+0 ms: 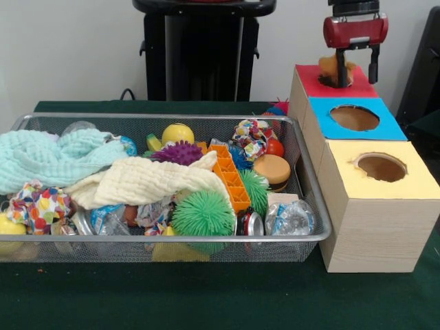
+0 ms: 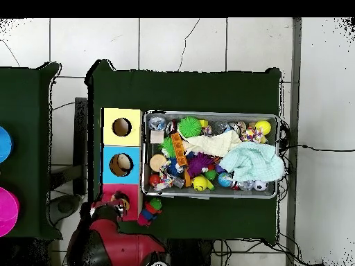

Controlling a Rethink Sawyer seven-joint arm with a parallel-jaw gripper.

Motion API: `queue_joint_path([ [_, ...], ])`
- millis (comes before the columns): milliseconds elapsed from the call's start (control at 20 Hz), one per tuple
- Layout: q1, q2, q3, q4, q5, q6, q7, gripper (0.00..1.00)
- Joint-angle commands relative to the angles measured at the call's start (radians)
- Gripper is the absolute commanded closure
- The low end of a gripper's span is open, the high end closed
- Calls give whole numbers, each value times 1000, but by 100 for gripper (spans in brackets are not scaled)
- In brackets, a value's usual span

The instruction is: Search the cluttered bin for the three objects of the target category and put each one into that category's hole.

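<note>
Poised over the red-surround hole [image 1: 335,80] at the far end of the wooden box [image 1: 375,206]: gripper [image 1: 357,67], jaws spread and released, nothing clenched. At and behind the left jaw in the front view, a tan plush animal [image 1: 335,67] sitting in the hole's mouth, seemingly dropping in. Off to one side of the jaws, the cluttered bin [image 1: 313,237] on the green table [image 1: 206,302], heaped with cloths and balls. Clear air above the jaws for lifting away; blue and yellow holes alongside.

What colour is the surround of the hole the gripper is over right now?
Red. The gripper hangs over the red-surround hole, clearest in the front view.
</note>
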Motion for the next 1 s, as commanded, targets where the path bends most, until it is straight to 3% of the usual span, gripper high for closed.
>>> queue_joint_path([
  [50, -7, -12, 1, -162, 27, 88, 142, 0],
  [550, 9, -76, -45, -248, 12, 241, 56, 0],
  [1000, -9, -87, -52, -272, -41, 288, 68, 0],
])
